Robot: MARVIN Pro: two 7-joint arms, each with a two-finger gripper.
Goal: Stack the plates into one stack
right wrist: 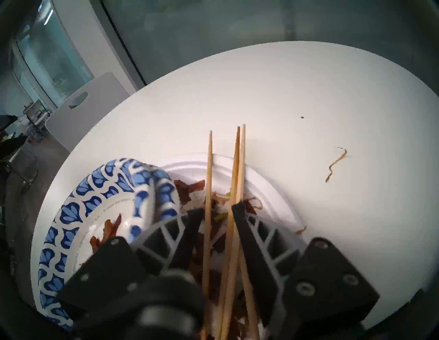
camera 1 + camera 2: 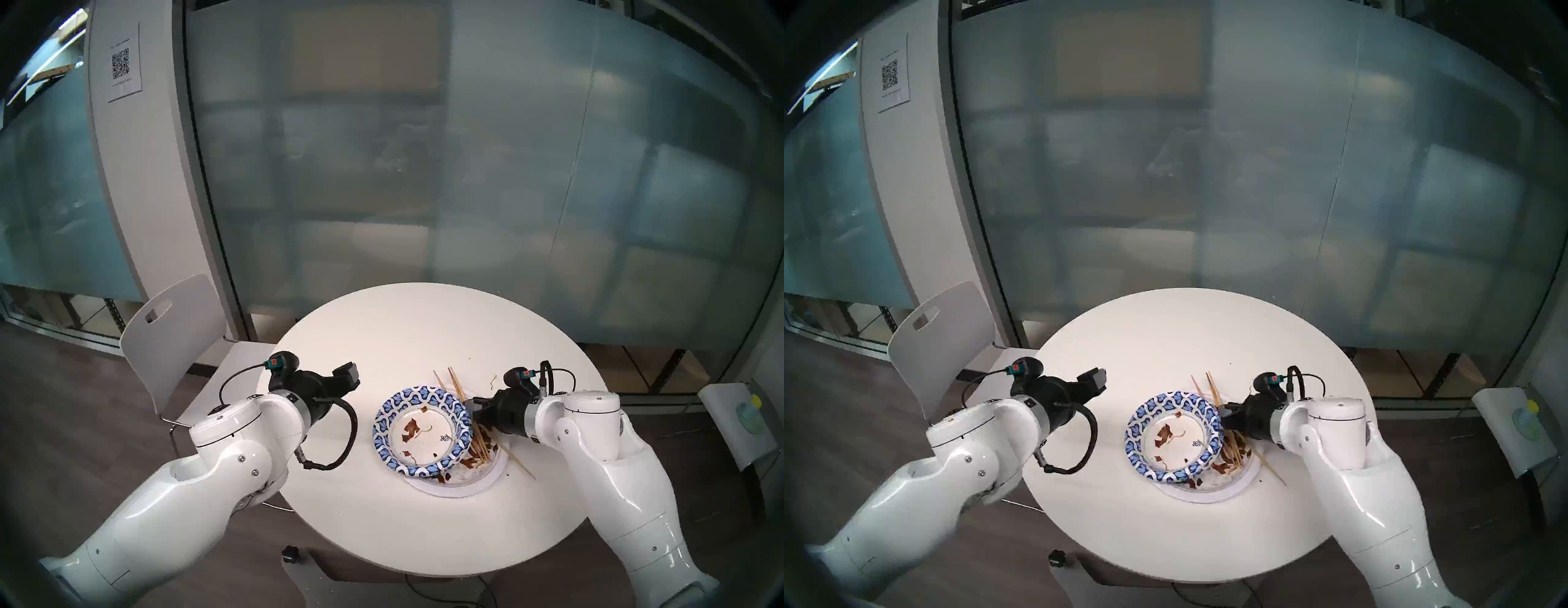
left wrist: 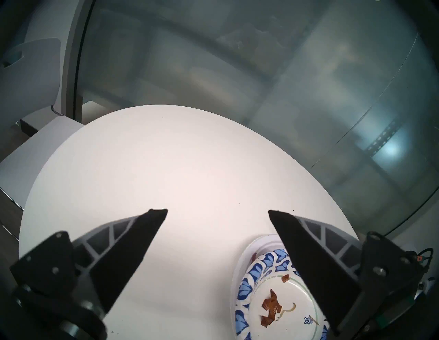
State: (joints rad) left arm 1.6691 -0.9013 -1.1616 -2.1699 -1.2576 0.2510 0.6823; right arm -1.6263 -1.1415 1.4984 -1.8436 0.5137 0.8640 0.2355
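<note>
A blue-and-white patterned plate [image 2: 396,407] with brown food scraps sits tilted on a larger white plate [image 2: 458,488], shifted toward its left side. In the right wrist view the blue-patterned rim [image 1: 147,187] overlaps the white plate. Several wooden chopsticks [image 2: 456,382] lie across the white plate's right half. My right gripper [image 1: 216,210] hovers low over them at the blue rim's right edge, fingers apart, with the chopsticks [image 1: 241,154] passing loosely between. My left gripper [image 3: 217,211] stands wide open and empty over bare table, left of the plates [image 3: 268,263].
The round white table [image 2: 424,331] carries a stray noodle strand [image 1: 337,163] and crumbs behind the plates. A white chair [image 2: 169,339] stands at the table's far left. A frosted glass wall runs behind the table.
</note>
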